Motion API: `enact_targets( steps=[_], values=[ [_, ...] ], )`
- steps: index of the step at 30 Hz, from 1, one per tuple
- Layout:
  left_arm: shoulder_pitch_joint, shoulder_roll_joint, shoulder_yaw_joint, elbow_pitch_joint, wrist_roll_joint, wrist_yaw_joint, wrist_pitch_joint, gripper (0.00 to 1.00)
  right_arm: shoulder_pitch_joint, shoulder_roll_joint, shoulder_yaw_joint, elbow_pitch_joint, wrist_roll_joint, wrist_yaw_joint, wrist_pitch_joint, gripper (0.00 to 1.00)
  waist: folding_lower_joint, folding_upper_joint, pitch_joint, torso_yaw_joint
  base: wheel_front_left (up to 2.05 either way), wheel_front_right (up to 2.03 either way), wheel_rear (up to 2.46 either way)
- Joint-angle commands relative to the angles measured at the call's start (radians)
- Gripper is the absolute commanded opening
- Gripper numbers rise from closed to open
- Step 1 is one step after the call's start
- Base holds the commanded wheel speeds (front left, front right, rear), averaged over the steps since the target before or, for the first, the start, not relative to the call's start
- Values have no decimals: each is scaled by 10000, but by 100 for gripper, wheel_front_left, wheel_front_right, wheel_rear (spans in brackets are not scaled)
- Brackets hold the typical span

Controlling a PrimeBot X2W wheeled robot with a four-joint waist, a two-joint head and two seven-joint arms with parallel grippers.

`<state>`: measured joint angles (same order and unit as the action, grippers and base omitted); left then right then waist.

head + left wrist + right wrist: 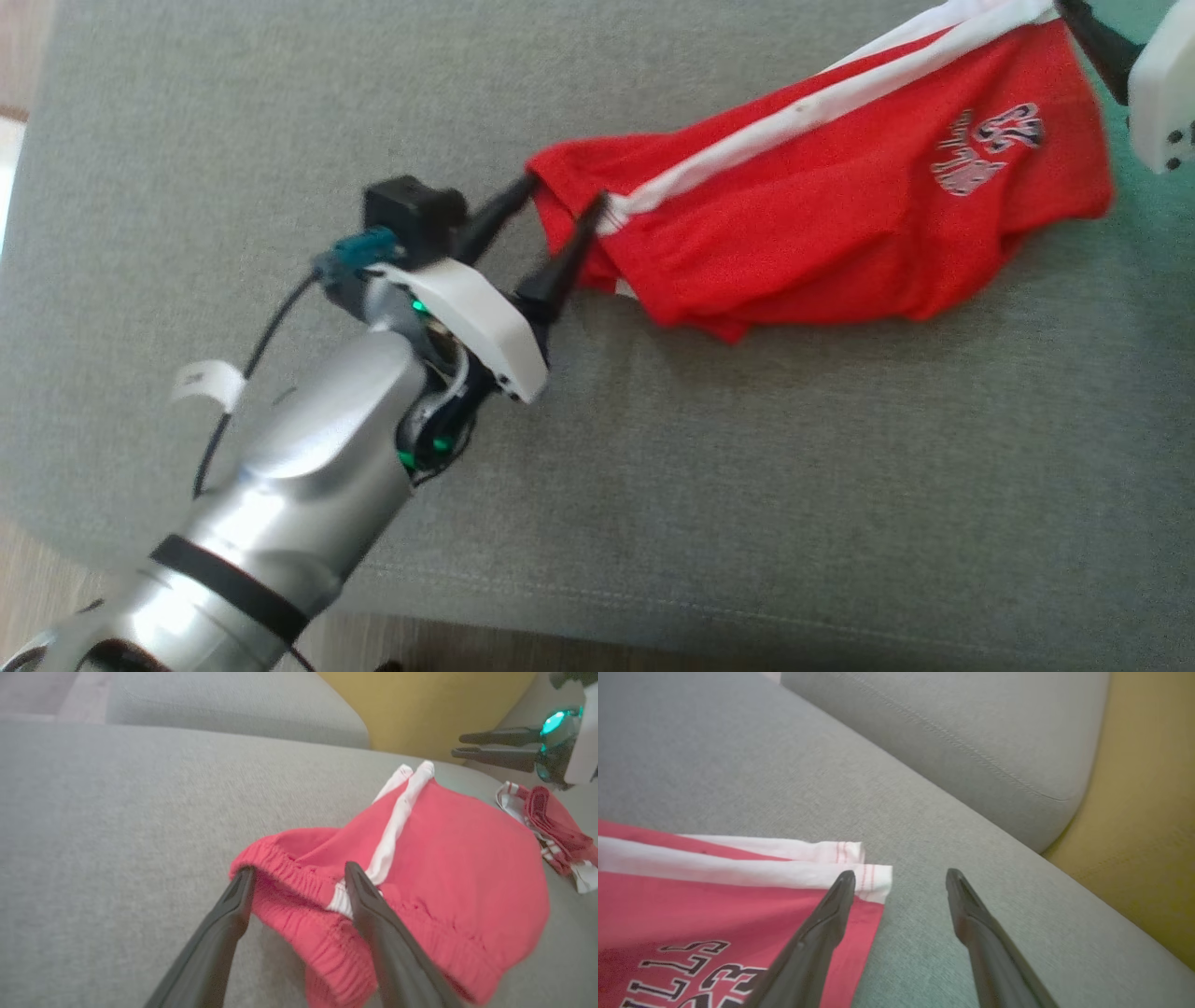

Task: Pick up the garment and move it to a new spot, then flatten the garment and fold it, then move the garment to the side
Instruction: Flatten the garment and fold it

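Shorts (840, 233) — waistband (289, 879) left wrist, lettering (686, 970) right wrist.

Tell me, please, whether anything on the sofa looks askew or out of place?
The red shorts lie rumpled on the grey cushion, waistband bunched, not flat. Another red-and-white cloth sits folded near them.

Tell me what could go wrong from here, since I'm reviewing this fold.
The shorts lie bunched on the sofa, so a fold now may come out crooked. The open left gripper straddles the waistband and could snag it when withdrawing. Another red garment lies near the open right gripper and might get caught up.
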<state>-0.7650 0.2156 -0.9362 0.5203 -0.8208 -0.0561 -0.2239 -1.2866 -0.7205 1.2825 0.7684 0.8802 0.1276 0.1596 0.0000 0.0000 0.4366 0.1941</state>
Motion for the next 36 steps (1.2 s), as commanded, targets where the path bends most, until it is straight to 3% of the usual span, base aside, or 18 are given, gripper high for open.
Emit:
enact_targets(
  steps=[1, 12, 18, 22, 27, 36],
  values=[
    [-265, 311, 509, -157, 47, 99, -134, 100, 181, -51, -149, 66, 149, 31, -264, 100, 0, 0, -225, -198, 0, 0, 0],
    [609, 851, 2135, -673, 120, 921, -372, 100, 1486, 1062, -946, 819, 793, 31, -3411, 100, 0, 0, -1683, -1275, 0, 0, 0],
    [1543, 877, 3462, -1786, 806, 1434, -376, 100, 2221, 1495, -1836, 748, 749, 31, -4172, 100, 0, 0, -2440, -1770, 0, 0, 0],
    [2290, 720, 4319, -2466, 1420, 1679, -377, 100, 2834, 1676, -3433, 145, 166, 31, -4208, 100, 0, 0, -2788, -2049, 0, 0, 0],
    [3277, 266, 5239, -3042, 2166, 1762, -378, 100, 4507, 2073, -5860, -890, -1350, 31, -4211, 100, 0, 0, -3176, -2337, 0, 0, 0],
    [4972, -674, 6411, -3328, 3360, 1496, -378, 100, 8045, 3819, -9286, -2877, -4291, 31, -4213, 100, 0, 0, -3769, -2798, 0, 0, 0]
  ],
)
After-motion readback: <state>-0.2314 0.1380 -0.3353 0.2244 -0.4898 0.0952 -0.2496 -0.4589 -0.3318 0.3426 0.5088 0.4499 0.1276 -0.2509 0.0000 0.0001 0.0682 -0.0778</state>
